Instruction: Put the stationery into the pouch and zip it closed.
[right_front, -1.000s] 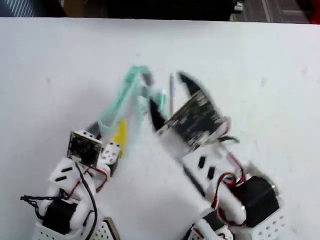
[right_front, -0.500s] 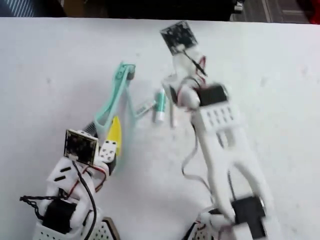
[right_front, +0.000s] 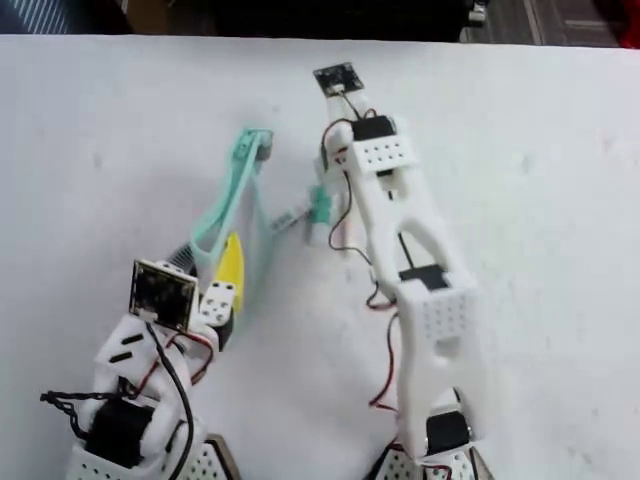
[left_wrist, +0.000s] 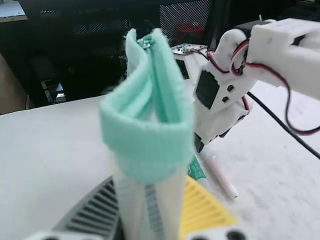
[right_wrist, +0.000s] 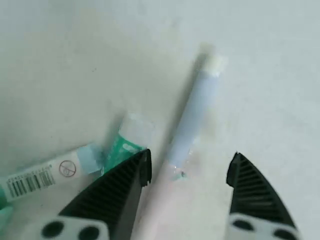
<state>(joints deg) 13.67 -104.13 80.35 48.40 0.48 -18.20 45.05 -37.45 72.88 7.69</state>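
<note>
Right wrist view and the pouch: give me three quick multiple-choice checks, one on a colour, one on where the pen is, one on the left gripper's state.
1. What colour is the pouch?
A. Red
B. Black
C. Mint green

2. Where is the pen?
A. Inside the pouch
B. On the table, between the fingers of the right gripper
C. Held up in the air

3. What state is the left gripper in?
A. Shut on the pouch
B. Open and empty
C. Shut on the pen

Answers:
1 C: the fabric is mint green in the left wrist view.
2 B: the pen lies flat between the spread fingers.
3 A: the pouch stands up out of its closed fingers.
</note>
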